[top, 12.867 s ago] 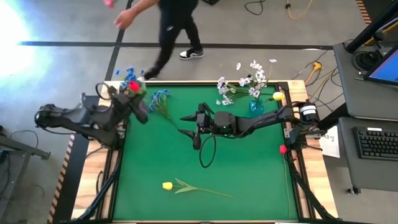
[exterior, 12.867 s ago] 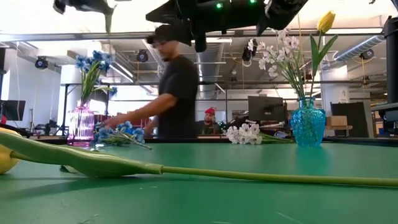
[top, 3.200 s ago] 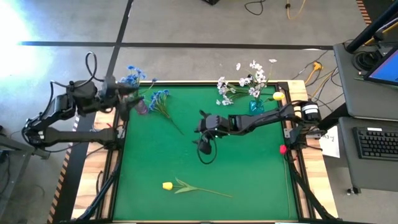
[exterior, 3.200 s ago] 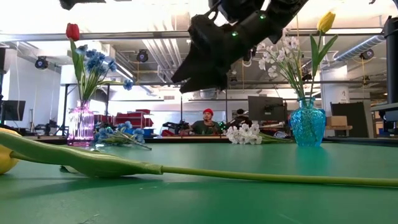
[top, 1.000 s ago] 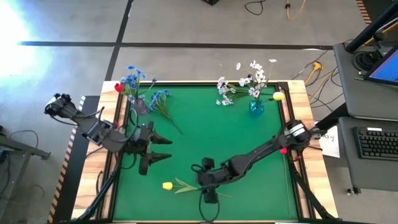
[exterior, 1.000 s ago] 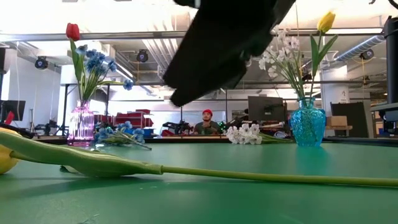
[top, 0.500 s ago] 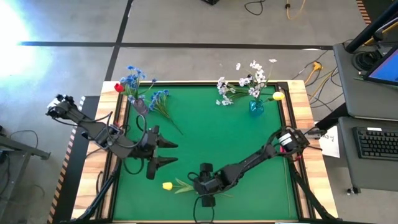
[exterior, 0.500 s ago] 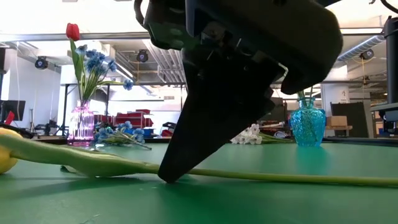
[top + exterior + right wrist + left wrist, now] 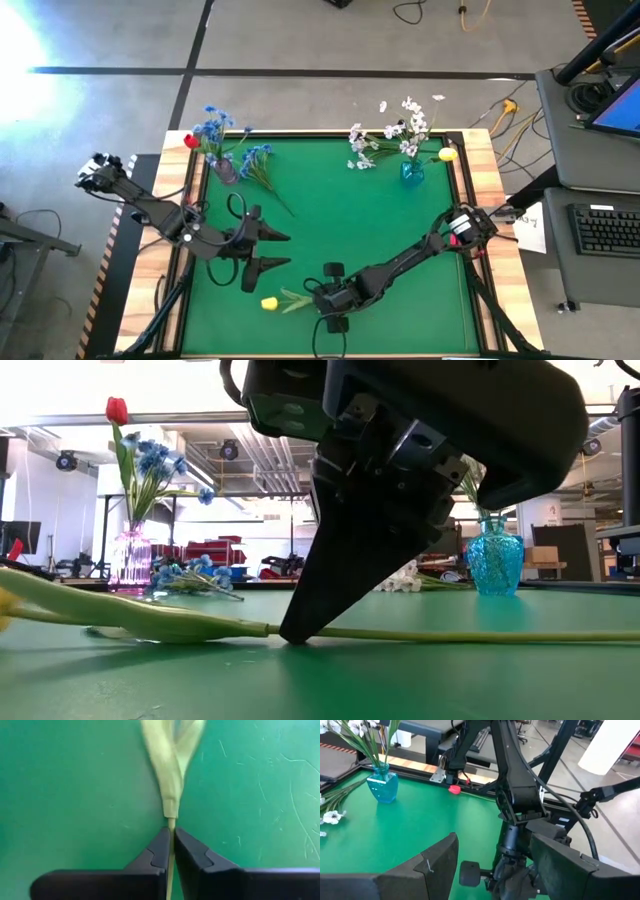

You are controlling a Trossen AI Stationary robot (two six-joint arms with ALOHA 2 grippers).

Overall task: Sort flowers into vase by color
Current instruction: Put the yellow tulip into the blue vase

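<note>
A: Where's the flower for this step?

B: The yellow tulip (image 9: 270, 299) lies flat on the green bench (image 9: 340, 215), near the front edge. The right claw (image 9: 331, 300) has its fingers (image 9: 159, 851) closed on the stem (image 9: 171, 831), just below where the leaf (image 9: 172, 765) joins. The tips touch the bench top.

A: So how should the lift go?

B: Straight up first, I'd say, and slowly. The stem is thin and looks wiry, so it could pivot in so narrow a pinch and the heavy head could droop. Once clear, it likely belongs in the blue glass vase (image 9: 411, 171), which already holds a yellow tulip and white sprays. The stem end should go in first, past the crowded blossoms.

A: And the other arm?

B: The left claw (image 9: 268, 250) hovers with its fingers spread, holding nothing, high above the bench. It should keep out of the way.

A: What are things made of?

B: The bench cover is matte green with fine scratches. The leaf is pale, flat and ribbon-like, probably fabric or plastic. The pink vase (image 9: 226, 170) at the far left corner holds blue clusters and a red tulip; another blue cluster (image 9: 258, 158) lies beside it. Both vases look like faceted glass.
</note>
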